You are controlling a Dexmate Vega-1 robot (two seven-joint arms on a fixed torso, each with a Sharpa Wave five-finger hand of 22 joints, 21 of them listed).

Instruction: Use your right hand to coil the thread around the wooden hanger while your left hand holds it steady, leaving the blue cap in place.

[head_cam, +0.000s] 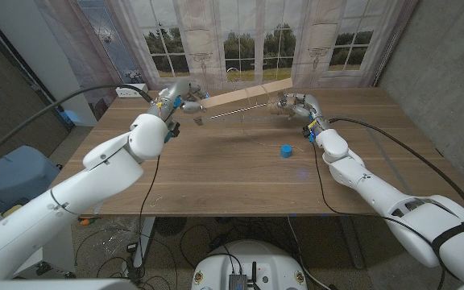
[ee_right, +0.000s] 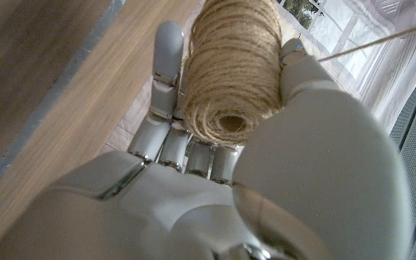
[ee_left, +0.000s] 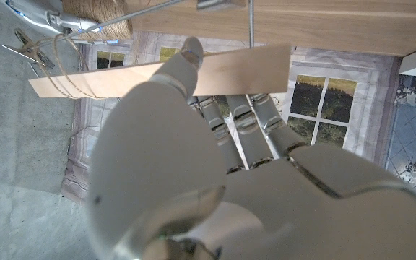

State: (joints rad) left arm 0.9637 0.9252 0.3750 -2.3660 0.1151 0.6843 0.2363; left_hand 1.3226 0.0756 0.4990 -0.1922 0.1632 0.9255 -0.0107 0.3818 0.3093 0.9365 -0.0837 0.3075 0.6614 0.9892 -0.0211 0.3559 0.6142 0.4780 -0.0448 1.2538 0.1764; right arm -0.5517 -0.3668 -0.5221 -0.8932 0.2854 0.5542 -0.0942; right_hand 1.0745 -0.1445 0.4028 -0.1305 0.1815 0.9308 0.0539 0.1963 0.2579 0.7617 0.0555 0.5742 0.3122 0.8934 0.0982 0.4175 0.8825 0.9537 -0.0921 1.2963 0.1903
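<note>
The wooden hanger (head_cam: 246, 95) is a pale flat bar with a thin metal wire (head_cam: 236, 114) under it, held up above the far side of the table. My left hand (head_cam: 180, 98) grips its left end; in the left wrist view the fingers (ee_left: 240, 119) close around the bar (ee_left: 222, 68). A few turns of thread (ee_left: 69, 84) wrap the bar's other end. My right hand (head_cam: 294, 105) grips a spool of brown twine (ee_right: 230, 68) at that end, with thread (ee_right: 381, 42) running off taut. The blue cap (head_cam: 285, 150) stands on the table, nearer than my right hand.
The wooden table (head_cam: 216, 173) stretches out in front of both hands. A white power strip (head_cam: 133, 91) lies at its far left corner. Curtains with window prints (head_cam: 240, 40) hang behind the table. Black cables (head_cam: 393, 149) trail along both arms.
</note>
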